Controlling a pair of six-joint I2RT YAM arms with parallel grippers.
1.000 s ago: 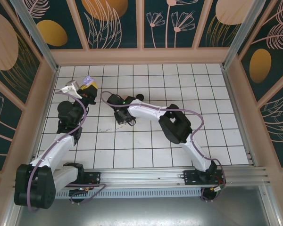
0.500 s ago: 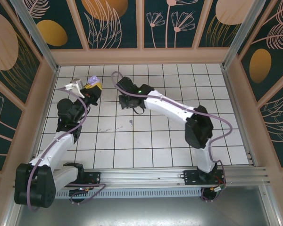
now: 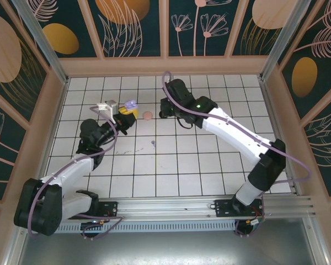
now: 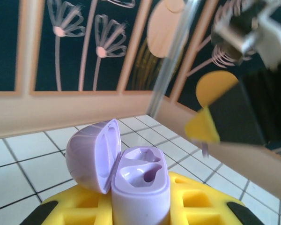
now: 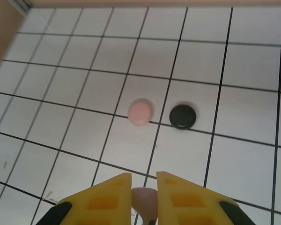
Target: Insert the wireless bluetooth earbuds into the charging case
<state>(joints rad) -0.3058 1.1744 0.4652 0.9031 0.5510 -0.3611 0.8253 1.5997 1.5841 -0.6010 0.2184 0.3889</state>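
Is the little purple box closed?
No, the lilac case has its lid tipped back, so the two hollows inside show.

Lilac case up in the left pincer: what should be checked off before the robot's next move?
1. The lilac charging case sits in the left pincer: ok.
2. Its lid is swung open: ok.
3. Both sockets free: ok, they look empty.
4. The right pincer grips something: ok, a small pink piece; earbud or not, cannot tell.
5. Colour match with that case: not ok.
6. The pink case open: not ok, looks shut.
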